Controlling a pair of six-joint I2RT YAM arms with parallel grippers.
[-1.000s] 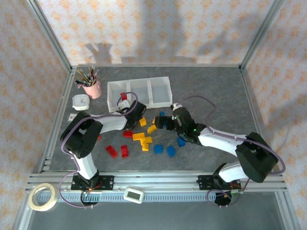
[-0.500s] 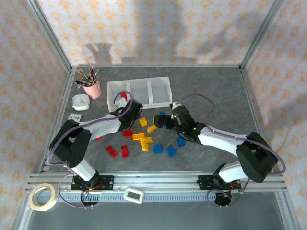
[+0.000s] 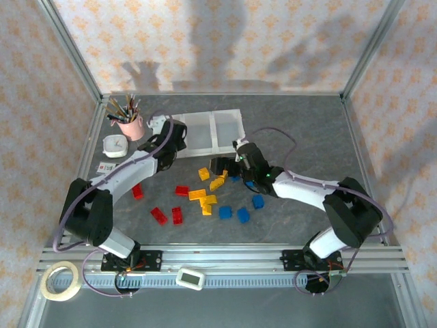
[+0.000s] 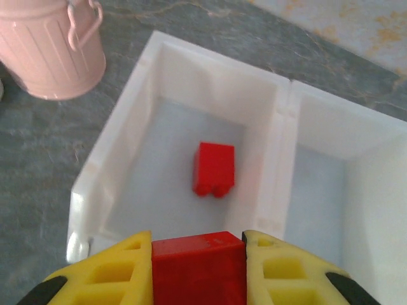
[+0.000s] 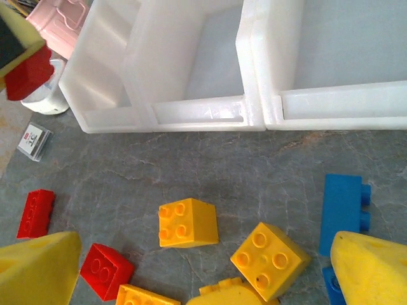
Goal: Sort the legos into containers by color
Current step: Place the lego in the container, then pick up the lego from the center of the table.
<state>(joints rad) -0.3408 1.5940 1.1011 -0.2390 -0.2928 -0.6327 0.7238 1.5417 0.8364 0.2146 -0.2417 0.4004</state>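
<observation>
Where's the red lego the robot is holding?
In the left wrist view, the red lego is pinched in the left gripper, over the leftmost bin, beside the pink cup.

Grey stone-patterned table. At back centre, containers: three joined white bins in a row, flat on surface. Left of them, pink cup of pencils, upright. White round dial just beside cup on near side, small card nearer still. Loose bricks scattered mid-table in front of bins: red legos toward left, yellow legos clustered centre, blue legos toward right. Scattered bricks lie apart from bins.
</observation>
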